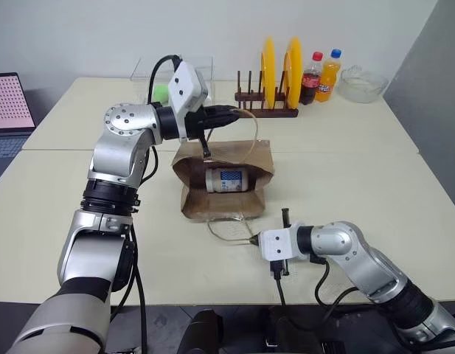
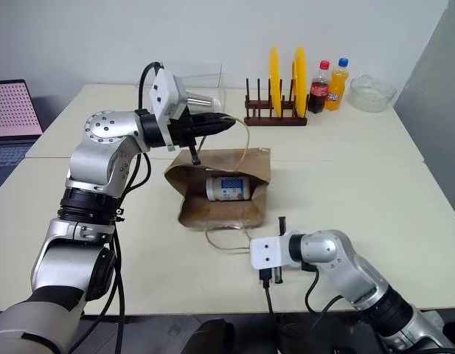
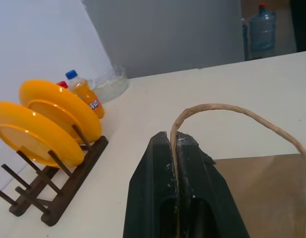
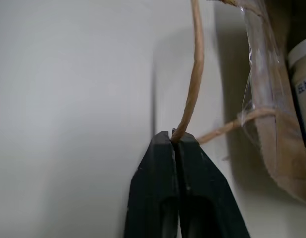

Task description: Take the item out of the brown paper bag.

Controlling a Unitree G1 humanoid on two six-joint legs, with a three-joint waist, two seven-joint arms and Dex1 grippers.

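- Left eye view: the brown paper bag [image 1: 223, 181] lies on its side on the surface [image 1: 345, 169], its mouth facing the robot and spread wide. The left hand [image 1: 231, 114] is clamped on the far handle [image 1: 251, 133] and holds it up, so the bag hangs just below and slightly nearer than that hand. The right hand [image 1: 255, 240] is closed on the near handle [image 1: 228, 230], which lies low by the surface; the bag's mouth is just beyond that hand.
- Right eye view: a white jar [image 2: 228, 187] with a blue label lies inside the bag, its long axis across the mouth, running side to side. It sits between the two hands, below the left one and beyond the right. The right hand looks the nearer though it points left along the bag's near side, so I judge it the likelier one to reach in, once it lets go of its handle.
- Left wrist view: the black fingers [image 3: 153, 188] are pressed together on the twisted-paper loop, which arches away over the bag's brown edge. A plate rack [image 3: 53, 193] with yellow plates stands well beyond.
- Right wrist view: the fingers [image 4: 153, 188] pinch the thin handle; the bag's rim and the end of the jar lie just ahead, off to one side.
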